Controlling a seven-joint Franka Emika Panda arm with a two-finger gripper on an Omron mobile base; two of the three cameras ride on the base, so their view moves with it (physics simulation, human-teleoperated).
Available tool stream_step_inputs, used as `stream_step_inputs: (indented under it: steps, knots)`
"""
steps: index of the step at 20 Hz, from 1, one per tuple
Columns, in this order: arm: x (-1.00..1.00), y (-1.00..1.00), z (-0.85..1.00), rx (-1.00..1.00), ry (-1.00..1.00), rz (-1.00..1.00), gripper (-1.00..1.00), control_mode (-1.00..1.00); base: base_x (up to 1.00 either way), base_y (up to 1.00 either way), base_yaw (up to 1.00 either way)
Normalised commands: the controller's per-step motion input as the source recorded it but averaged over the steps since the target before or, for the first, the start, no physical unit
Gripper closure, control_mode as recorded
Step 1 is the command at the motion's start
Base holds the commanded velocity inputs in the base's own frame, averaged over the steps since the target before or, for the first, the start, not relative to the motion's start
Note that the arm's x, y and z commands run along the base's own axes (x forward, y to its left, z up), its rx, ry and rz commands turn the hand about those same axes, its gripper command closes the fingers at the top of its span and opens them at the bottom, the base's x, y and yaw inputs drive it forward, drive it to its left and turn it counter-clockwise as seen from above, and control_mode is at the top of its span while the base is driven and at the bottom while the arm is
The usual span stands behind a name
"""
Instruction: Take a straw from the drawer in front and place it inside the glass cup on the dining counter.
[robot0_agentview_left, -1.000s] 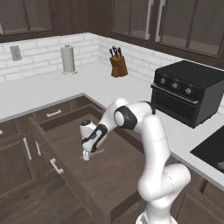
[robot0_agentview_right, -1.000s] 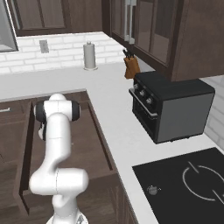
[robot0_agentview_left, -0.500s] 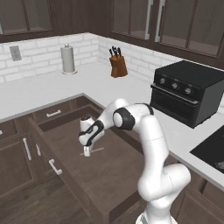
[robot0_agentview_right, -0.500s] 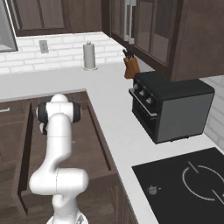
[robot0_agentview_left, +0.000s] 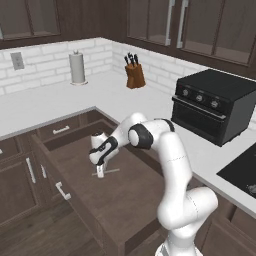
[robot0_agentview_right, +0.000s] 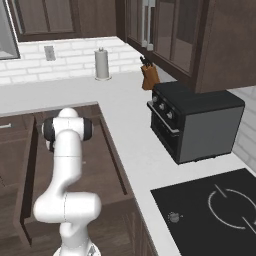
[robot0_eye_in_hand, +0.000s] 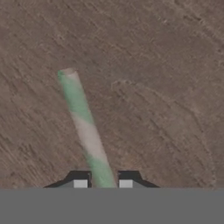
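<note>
While the arm reaches down into the open drawer (robot0_agentview_left: 75, 200), the claw (robot0_agentview_left: 100, 174) stands nearly closed, its two fingertips (robot0_eye_in_hand: 80, 179) pinched on the straw (robot0_eye_in_hand: 84, 127). Green and whitish in bands, the straw lies flat on the brown wooden drawer floor and runs out from between the tips.

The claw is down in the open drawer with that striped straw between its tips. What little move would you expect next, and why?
Probably a short, straight lift. In the hand view the gripper has its tips closed on the near end of the straw, which lies along the floor of the drawer. In the left base view the gripper is low inside the drawer, so it likely has to rise clear of the walls before travelling anywhere.
</note>
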Motion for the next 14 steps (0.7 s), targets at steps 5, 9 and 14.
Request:
stream_step_inputs:
  steps: [5, 9, 14]
  knots:
    - [-0.41, 0.00, -0.04, 0.00, -0.09, 0.01, 1.00, -1.00, 0.00, 0.00, 0.00]
    - [-0.48, 0.00, 0.30, 0.00, -0.18, -0.02, 1.00, -1.00, 0.00, 0.00, 0.00]
    - [-0.40, 0.00, 0.87, 0.00, -0.22, -0.17, 1.00, -1.00, 0.00, 0.00, 0.00]
